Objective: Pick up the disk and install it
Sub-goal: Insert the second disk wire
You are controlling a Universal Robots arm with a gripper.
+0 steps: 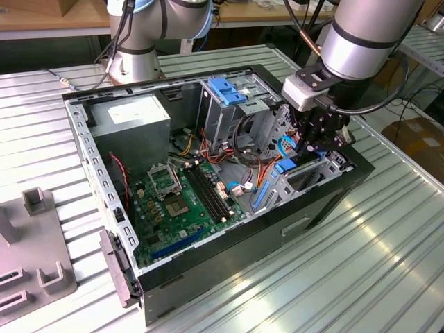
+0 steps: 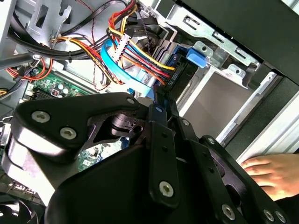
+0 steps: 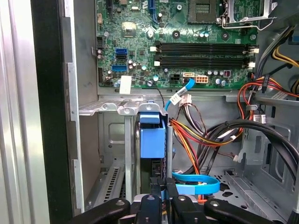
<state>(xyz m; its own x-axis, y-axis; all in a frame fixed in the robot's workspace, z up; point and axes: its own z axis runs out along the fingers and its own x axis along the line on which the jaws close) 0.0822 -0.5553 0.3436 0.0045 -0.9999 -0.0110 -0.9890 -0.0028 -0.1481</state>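
While the open case (image 1: 326, 201) lies on the slatted table (image 1: 388, 263), we see our gripper (image 3: 162, 193) lowered into its corner bay beside the motherboard (image 1: 184, 198). Its fingers (image 3: 155, 189) stand narrow, closed on the disk (image 3: 153, 140), which sits upright on edge in that bay. Someone's hand (image 2: 268, 169) rests just outside the case.

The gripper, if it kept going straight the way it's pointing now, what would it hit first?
Probably the disk standing on edge in its bay directly ahead of the gripper in the first wrist view. The blue ribbon cable lies just beside that line. Depth is unclear.
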